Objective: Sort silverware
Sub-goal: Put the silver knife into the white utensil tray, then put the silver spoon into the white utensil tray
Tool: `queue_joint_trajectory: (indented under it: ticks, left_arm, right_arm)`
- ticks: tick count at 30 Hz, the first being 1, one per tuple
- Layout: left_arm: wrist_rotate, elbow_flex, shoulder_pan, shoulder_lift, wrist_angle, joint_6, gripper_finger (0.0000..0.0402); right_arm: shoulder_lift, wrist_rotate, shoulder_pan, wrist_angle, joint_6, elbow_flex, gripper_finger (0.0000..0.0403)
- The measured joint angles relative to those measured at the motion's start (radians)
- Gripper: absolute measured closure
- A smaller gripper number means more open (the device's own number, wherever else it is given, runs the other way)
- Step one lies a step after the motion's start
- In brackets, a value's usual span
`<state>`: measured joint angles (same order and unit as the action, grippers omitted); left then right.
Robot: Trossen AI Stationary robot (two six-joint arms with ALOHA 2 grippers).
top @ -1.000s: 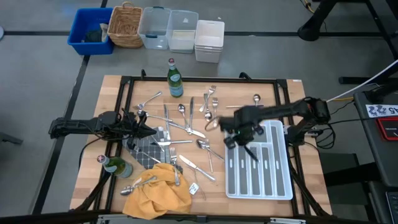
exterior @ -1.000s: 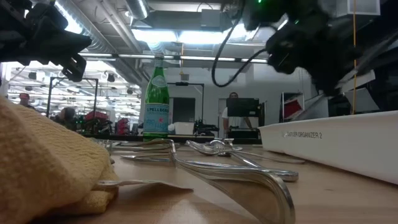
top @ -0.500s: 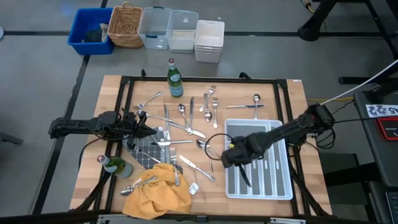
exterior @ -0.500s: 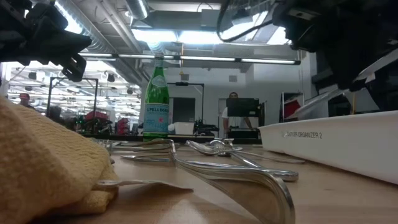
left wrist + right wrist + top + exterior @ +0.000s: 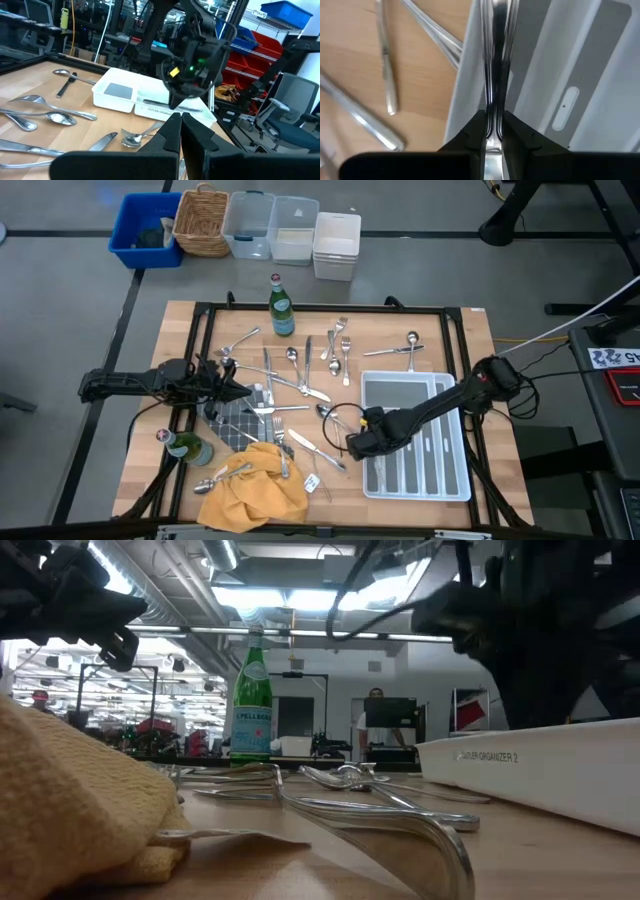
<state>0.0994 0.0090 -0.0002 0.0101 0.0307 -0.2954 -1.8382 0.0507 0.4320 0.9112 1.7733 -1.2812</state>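
Note:
Several silver forks, knives and spoons (image 5: 300,385) lie flat and scattered on the wooden table. My right gripper (image 5: 358,446) is over the near left part of the white divided tray (image 5: 420,377), shut on one slim silver piece (image 5: 495,60). That piece is partly hidden under the gripper in the high view. My left gripper (image 5: 240,392) is shut and empty over the table's left part, beside the grey patterned cloth (image 5: 238,418); its closed fingers also show in the left wrist view (image 5: 181,131). My right gripper pinches the silver piece's ridged stem (image 5: 493,117) between its two fingers. The piece lies across the fingers and sticks out on both sides of them, over the tray's left compartment. The fingers come from above, almost straight down. Which end they hold is hidden.
One green bottle (image 5: 281,305) stands at the table's far edge and another (image 5: 190,448) is at the near left. A yellow cloth (image 5: 255,480) lies at the near edge with cutlery on it. Bins and a basket (image 5: 205,220) stand beyond the far edge.
My right gripper has gone from the tray's far left corner toward the table's near edge and a little left, carrying the silver piece, and has sunk lower over the tray's left side. My left gripper has kept still.

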Motion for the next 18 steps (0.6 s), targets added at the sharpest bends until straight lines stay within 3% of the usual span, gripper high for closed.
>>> queue_joint_trajectory:
  ticks: [8,18]
  left_arm:
    - [0.0,0.0,0.0,0.0,-0.001,0.001,0.0402]
    - [0.001,0.0,0.0,0.0,0.013,-0.191,0.0402]
  right_arm:
    - [-0.046,-0.025,0.0,0.001,0.0,0.001,0.0347]
    - [-0.046,-0.043,0.0,-0.002,-0.002,0.001,0.0273]
